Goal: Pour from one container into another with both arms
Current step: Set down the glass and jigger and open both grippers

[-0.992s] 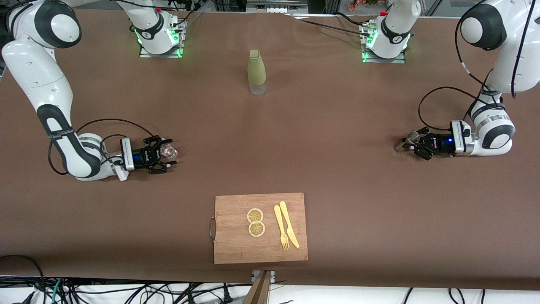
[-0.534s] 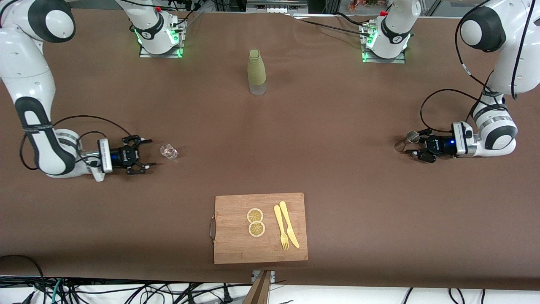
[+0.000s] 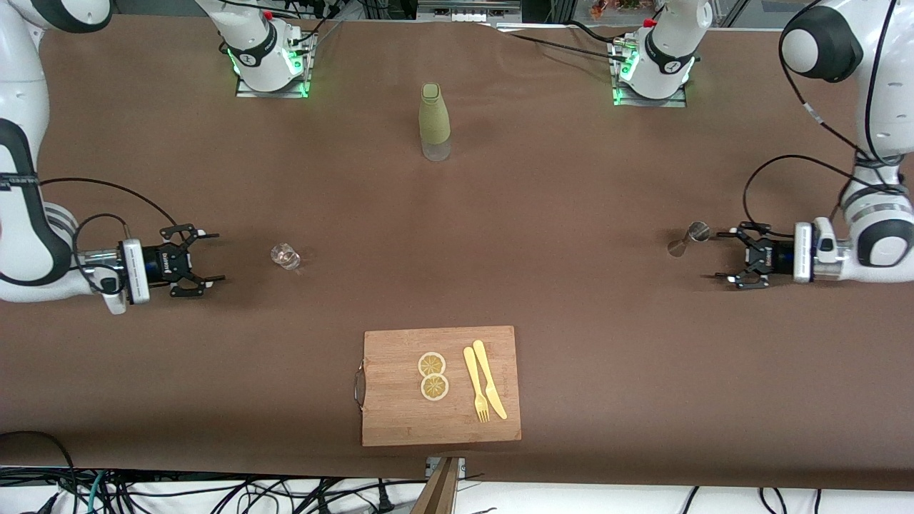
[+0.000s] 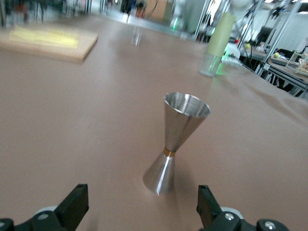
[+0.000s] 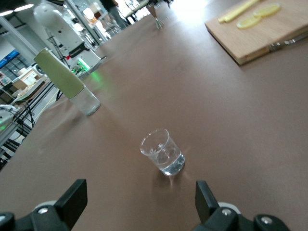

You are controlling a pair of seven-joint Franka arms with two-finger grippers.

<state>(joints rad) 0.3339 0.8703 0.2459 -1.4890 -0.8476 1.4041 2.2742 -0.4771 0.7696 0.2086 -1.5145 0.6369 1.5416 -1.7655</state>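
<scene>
A small clear glass (image 3: 285, 256) stands on the brown table toward the right arm's end, also seen upright in the right wrist view (image 5: 162, 152). My right gripper (image 3: 216, 256) is open and empty, raised over the table, back from the glass and apart from it (image 5: 139, 204). A steel hourglass-shaped jigger (image 3: 689, 237) stands toward the left arm's end, upright in the left wrist view (image 4: 175, 139). Beside it and clear of it, my left gripper (image 3: 721, 255) hangs low with jaws wide and nothing between them (image 4: 141, 211).
A green-sleeved bottle (image 3: 434, 123) stands mid-table, farther from the front camera. A wooden cutting board (image 3: 400, 400) with two lemon slices (image 3: 433, 375), a yellow fork and a knife (image 3: 485, 389) lies near the front edge.
The left gripper opened, let go of the jigger and drew back toward its end of the table. The right gripper backed away from the glass toward its own end.
</scene>
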